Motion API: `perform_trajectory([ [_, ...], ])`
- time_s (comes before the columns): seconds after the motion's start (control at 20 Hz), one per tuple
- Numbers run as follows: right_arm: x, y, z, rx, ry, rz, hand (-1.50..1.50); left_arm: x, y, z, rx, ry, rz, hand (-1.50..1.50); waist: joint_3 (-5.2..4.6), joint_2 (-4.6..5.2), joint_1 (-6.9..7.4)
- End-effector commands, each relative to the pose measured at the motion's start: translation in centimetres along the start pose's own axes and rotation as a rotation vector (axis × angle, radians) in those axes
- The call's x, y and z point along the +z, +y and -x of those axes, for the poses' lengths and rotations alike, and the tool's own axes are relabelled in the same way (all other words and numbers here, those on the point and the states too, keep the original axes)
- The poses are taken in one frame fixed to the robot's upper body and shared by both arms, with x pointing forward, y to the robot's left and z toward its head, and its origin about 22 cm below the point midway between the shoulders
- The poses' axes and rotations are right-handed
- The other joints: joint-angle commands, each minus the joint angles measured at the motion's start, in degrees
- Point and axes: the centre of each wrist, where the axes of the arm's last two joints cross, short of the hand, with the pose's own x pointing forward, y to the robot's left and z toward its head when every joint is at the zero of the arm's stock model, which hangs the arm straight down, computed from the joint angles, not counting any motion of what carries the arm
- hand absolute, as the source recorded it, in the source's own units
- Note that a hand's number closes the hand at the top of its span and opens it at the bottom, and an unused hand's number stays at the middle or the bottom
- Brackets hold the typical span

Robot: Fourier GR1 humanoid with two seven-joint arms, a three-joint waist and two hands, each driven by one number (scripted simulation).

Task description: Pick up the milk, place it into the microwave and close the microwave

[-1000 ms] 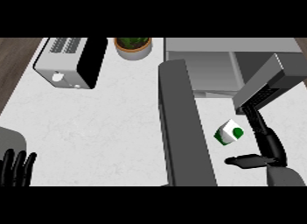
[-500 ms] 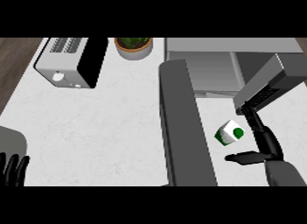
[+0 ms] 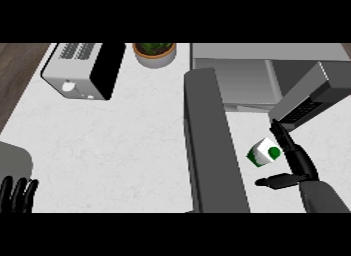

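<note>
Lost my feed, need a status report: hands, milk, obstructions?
Right hand open beside milk, not gripping. Left hand open, resting lower left. Microwave door open, nothing blocking.

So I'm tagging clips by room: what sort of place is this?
Most likely a kitchen counter. On the white counter stand a toaster, an open microwave and a potted plant, and the right hand is open beside a milk carton.

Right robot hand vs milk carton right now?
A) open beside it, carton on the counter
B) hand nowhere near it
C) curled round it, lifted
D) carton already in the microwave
A: the right robot hand has straight fingers beside the milk carton, which sits on the counter outside the microwave.
</note>
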Motion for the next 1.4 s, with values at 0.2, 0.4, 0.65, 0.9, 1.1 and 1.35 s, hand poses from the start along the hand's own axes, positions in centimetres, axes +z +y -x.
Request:
perform_trajectory([
  [0.2, 0.4, 0.3, 0.5, -0.066, -0.089, 0.003, -1.5, 0.5, 2.0, 0.4, -0.002, 0.003, -0.001, -1.5, -0.05, -0.11, -0.2],
  [0.4, -0.9, 1.7, 0.3, -0.143, -0.123, 0.03, -1.5, -0.4, 0.1, -0.3, 0.007, -0.003, 0.001, -1.5, 0.06, 0.12, 0.09],
  [0.65, 0.8, 2.6, 1.3, -0.284, -0.126, 0.002, 1.5, 0.3, 0.2, 0.2, 0.016, 0.005, 0.003, -1.5, 0.06, 0.02, 0.13],
  [0.9, -0.5, 2.9, 0.7, -0.336, -0.197, 0.025, 1.5, -0.2, 0.4, 0.7, 0.006, -0.001, -0.012, -1.5, 0.07, 0.12, -0.08],
  [1.1, -0.3, 2.7, 0.7, -0.406, -0.18, -0.031, 1.5, 0.3, 0.9, 0.9, 0.002, -0.001, -0.012, -1.5, 0.06, 0.08, -0.07],
  [1.35, -3.2, 3.4, -0.9, -0.439, -0.176, -0.133, 1.5, 0.1, 0.6, 0.3, -0.012, 0.0, -0.042, -1.5, -0.05, -0.28, -0.84],
])
